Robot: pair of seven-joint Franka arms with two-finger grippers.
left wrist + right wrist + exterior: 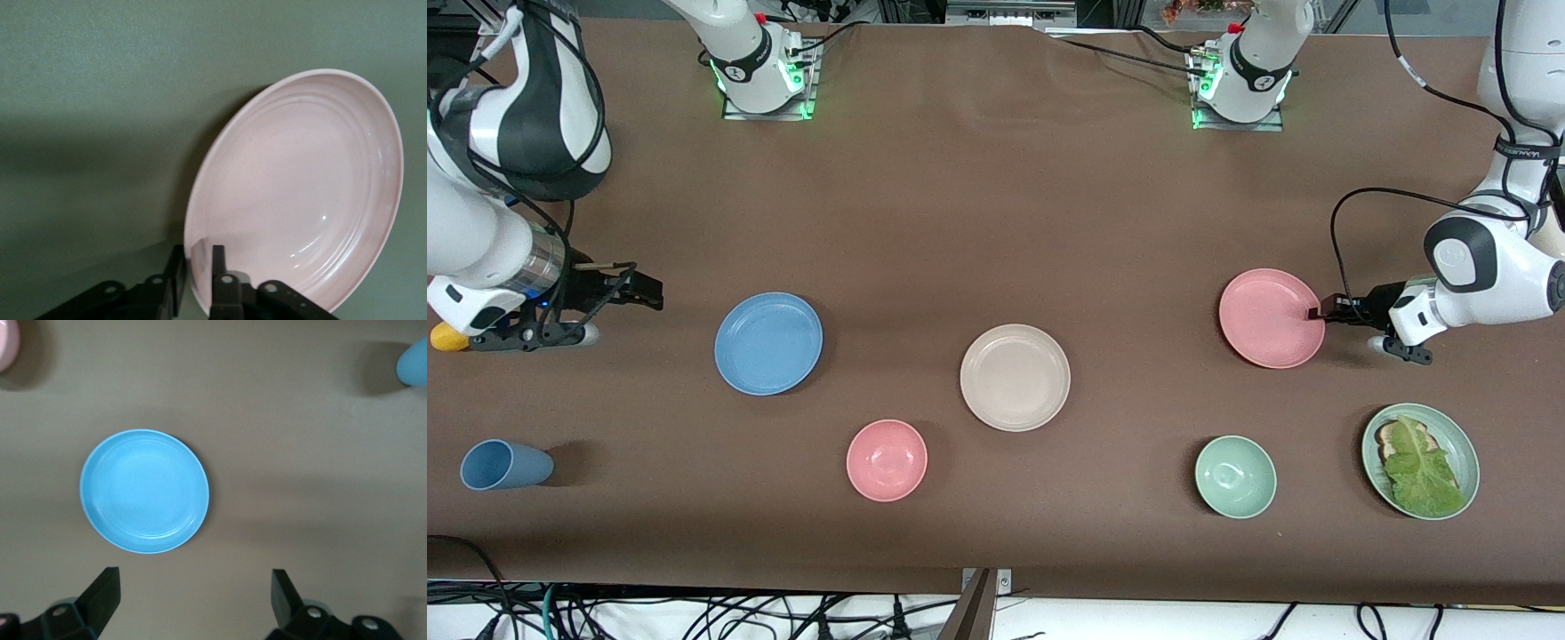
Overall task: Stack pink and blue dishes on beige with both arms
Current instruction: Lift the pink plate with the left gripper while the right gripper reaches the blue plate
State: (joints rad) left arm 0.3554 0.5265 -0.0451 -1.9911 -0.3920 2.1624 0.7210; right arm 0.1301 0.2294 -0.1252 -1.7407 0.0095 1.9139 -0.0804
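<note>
Brown cloth covers the worktop (pixel 996 178), and on it you see that nothing is stacked yet: the beige plate (pixel 1015 377) lies bare in the middle and serves as our landmark. The pink plate (pixel 1271 317) rests toward the left arm's end of the worktop from the beige plate, well apart from it and a little farther from the front camera. The left end effector (pixel 1316 313) is at this plate's rim; in the left wrist view its fingers (pixel 218 263) stand narrowly apart with the rim between them, so the grip looks closed or nearly closed on the pink plate (pixel 300 193), but the plate is not lifted. The blue plate (pixel 768 342) lies toward the right arm's end from the beige plate, also well apart. The right end effector (pixel 649 293) hovers wide open and holds nothing, short of the blue plate (pixel 144 491). I judge that both carries and both placements are still left for you.
</note>
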